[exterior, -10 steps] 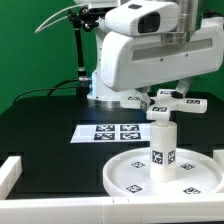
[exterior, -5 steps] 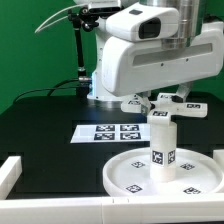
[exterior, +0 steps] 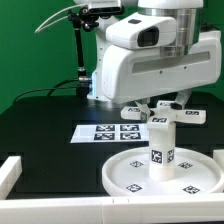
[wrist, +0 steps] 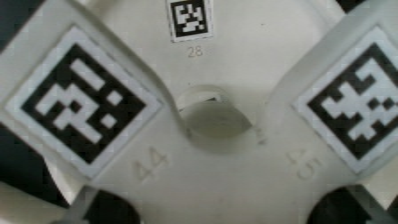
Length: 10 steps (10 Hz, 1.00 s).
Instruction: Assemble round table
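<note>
Cross base (exterior: 160,117) caps the upright leg (exterior: 160,150) on the disc (exterior: 125,175) — just under the end effector (exterior: 164,104) — grip hidden, cannot tell.

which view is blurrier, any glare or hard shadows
Wrist view: soft throughout, the cross base fills the frame at close range, tag edges smeared, printed numbers barely legible. Exterior view: sharper and evenly lit, tags on the leg fairly crisp; the disc is bright white with only soft shadows, no hard glare.
</note>
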Each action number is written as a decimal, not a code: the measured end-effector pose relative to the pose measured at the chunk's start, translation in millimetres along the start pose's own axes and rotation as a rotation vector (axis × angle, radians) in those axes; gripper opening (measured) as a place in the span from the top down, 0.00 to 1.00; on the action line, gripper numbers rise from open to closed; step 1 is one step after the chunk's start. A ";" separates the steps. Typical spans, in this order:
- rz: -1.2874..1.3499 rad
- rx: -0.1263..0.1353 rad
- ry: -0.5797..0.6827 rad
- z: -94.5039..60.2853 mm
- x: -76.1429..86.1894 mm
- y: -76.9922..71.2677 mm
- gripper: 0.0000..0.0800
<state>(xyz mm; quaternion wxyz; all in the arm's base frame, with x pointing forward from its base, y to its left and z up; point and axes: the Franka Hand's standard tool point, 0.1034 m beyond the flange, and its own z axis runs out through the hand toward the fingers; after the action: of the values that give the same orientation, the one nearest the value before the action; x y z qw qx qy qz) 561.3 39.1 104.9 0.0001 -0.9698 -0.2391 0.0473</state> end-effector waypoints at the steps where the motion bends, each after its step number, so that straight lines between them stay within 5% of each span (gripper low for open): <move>1: 0.002 -0.005 0.013 -0.1 -0.1 -0.1 0.44; 10: 0.006 -0.009 0.021 -0.4 -0.2 0.2 0.44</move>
<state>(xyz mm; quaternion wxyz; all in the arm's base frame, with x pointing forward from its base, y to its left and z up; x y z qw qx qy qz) 561.2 38.9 105.3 -0.0017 -0.9710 -0.2363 0.0360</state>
